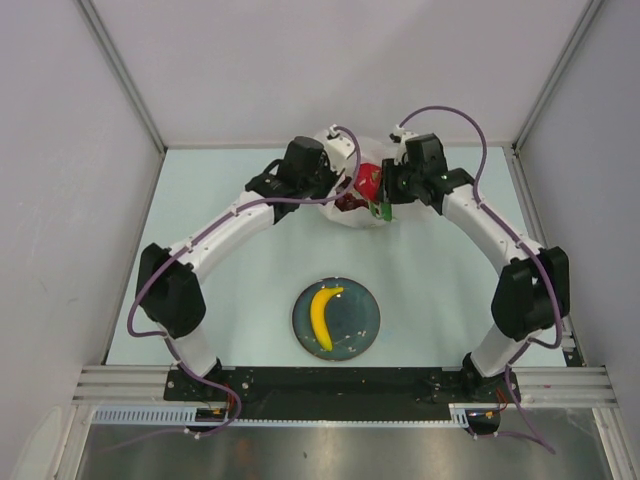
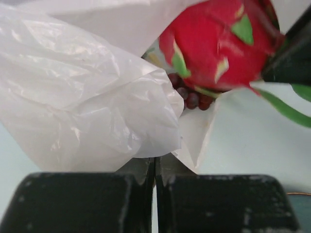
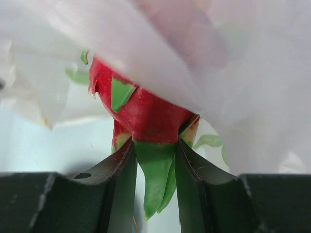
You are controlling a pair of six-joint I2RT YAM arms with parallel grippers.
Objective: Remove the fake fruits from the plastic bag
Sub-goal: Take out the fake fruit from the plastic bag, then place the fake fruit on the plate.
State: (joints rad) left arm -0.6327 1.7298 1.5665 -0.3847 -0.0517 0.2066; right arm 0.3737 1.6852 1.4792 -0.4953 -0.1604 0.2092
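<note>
The white plastic bag (image 1: 345, 205) lies at the back middle of the table. My left gripper (image 1: 330, 185) is shut on a fold of the bag (image 2: 97, 107). My right gripper (image 1: 383, 195) is shut on the green end of the red dragon fruit (image 3: 146, 111), which sits at the bag's mouth (image 2: 218, 43). The dark grape bunch (image 2: 192, 97) lies just under the dragon fruit inside the bag. The yellow banana (image 1: 322, 315) lies on the round dark plate (image 1: 365, 335) near the front. The lemon is hidden.
White walls close in the table on the left, right and back. A black rail (image 1: 330, 380) with both arm bases runs along the near edge.
</note>
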